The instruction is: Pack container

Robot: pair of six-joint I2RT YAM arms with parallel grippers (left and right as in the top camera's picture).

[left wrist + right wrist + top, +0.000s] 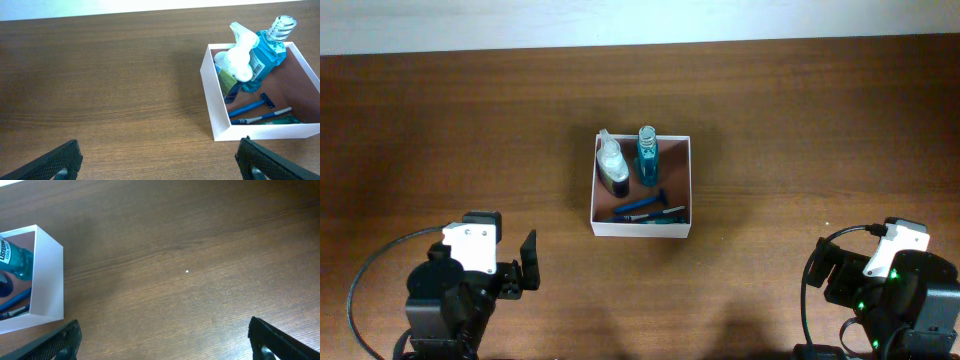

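Note:
The container (682, 186), a square shallow box with white walls and a reddish-brown floor, sits at the table's middle. Inside it stand a white-capped bottle (611, 165) and a blue mouthwash bottle (647, 155), with a blue razor (640, 207) and a toothbrush (655, 219) lying near its front wall. The left wrist view shows the container (216, 100) at the right, the right wrist view shows it (49, 275) at the left. My left gripper (160, 162) is open and empty, near the front left. My right gripper (165, 340) is open and empty, near the front right.
The wooden table (800, 120) stretches around the container. Its far edge (640, 45) meets a pale wall at the back. Black cables trail from both arms near the front edge.

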